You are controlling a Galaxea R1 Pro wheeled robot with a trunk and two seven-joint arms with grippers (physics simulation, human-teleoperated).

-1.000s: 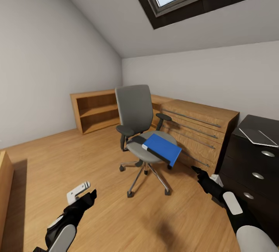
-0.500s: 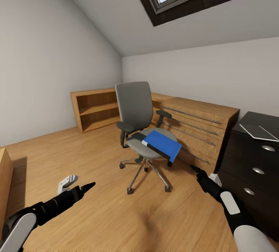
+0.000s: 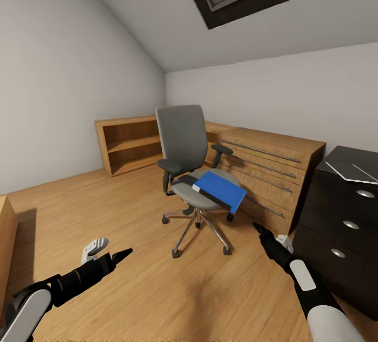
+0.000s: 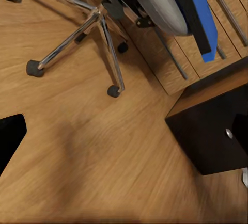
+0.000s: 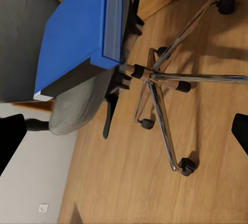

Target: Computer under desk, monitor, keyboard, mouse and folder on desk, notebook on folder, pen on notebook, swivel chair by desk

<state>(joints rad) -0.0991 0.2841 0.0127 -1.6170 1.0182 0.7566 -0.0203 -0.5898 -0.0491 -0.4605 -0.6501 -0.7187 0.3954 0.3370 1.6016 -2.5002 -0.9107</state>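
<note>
The grey swivel chair (image 3: 183, 145) stands mid-floor on its chrome star base (image 4: 88, 28). A blue folder (image 3: 220, 188) with a black edge lies flat on its seat, overhanging toward the wooden cabinet; it also shows in the right wrist view (image 5: 75, 33). My left gripper (image 3: 111, 249) hovers low over the floor, left of the chair and well short of it, open and empty. My right gripper (image 3: 270, 232) is right of the chair base, below the folder, open, with its black fingers (image 5: 10, 137) spread wide. The desk's black drawer unit (image 3: 341, 216) stands at the right.
A low light-wood cabinet with long handles (image 3: 268, 168) runs along the wall behind the chair. An open wooden shelf (image 3: 128, 145) stands at the back left. A flat grey item (image 3: 350, 171) lies on the desk top. More light-wood furniture (image 3: 5, 237) is at the left edge.
The view has tilted a little. My left arm has swung from a folded pose to reaching forward low over the floor. My right gripper has edged toward the chair. Chair and folder stayed put.
</note>
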